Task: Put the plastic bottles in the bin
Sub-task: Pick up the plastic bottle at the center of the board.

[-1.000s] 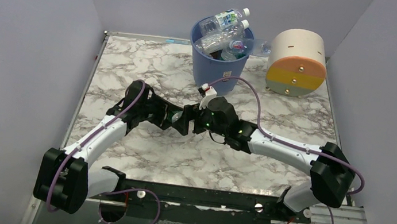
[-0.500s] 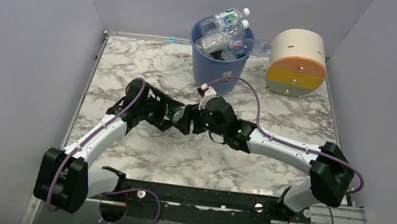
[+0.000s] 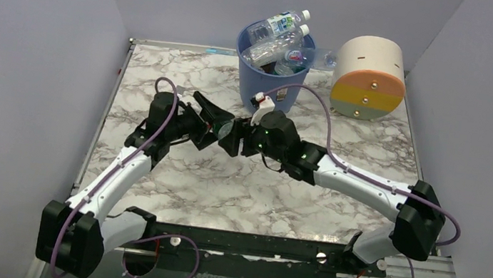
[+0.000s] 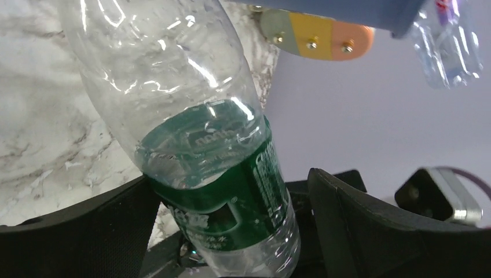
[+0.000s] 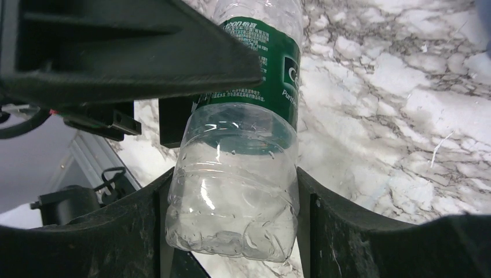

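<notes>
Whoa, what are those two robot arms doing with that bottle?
They meet over the middle of the table with one green-label bottle between them. The right gripper is closed on its clear end. The left gripper has its jaws open around the label end, so only the right one grips it. The blue bin behind them is heaped with other bottles.

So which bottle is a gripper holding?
The green-labelled bottle: the right gripper clamps its clear end over the marble. The other bottles are piled at the blue bin, away from both grippers.
</notes>
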{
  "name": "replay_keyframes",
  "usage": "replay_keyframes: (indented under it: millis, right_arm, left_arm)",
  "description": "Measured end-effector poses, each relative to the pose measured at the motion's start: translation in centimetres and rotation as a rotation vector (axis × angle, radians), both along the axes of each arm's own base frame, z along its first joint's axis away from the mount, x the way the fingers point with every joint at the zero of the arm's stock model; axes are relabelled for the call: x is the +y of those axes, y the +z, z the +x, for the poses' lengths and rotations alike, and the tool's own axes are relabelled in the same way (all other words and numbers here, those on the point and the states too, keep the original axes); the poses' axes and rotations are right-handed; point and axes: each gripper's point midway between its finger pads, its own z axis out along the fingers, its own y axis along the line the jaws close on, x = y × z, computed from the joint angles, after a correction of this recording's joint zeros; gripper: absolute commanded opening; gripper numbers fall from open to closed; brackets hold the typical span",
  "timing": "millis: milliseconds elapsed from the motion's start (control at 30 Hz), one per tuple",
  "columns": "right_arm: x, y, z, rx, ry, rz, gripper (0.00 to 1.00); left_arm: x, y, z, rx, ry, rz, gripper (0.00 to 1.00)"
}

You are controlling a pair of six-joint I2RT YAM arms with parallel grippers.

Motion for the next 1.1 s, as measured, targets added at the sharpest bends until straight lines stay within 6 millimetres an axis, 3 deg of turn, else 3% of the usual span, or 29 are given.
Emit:
replay_keyframes:
  millis: [167,300,500,700,1100]
  right_arm:
    - [-1.1,2.8,0.7,-0.019,-0.02,0.032,0.65]
    - [-2.0,3.2,0.7,-0.008,-0.015,0.004,0.65]
    - [-3.1,2.3,-0.1,0.028,0.0,-0.046,0.65]
    - [-4.3,3.2,-0.4,0.034,0.011,-0.043,0.65]
    - [-8.1,5.6,0.3,0.074,0.089,-0.13,0.66]
  left_arm:
    - [0.3,3.2,-0.7,-0.205,-0.043,0.033,0.99]
    - [0.6,4.3,-1.1,-0.302,-0.066,0.082,0.99]
    - [1.0,5.1,-1.5,-0.389,-0.085,0.133,0.99]
    - [1.4,4.9,-2.1,-0.43,-0.11,0.19,0.99]
    - [2.9,7.1,-2.6,-0.635,-0.137,0.367,0.99]
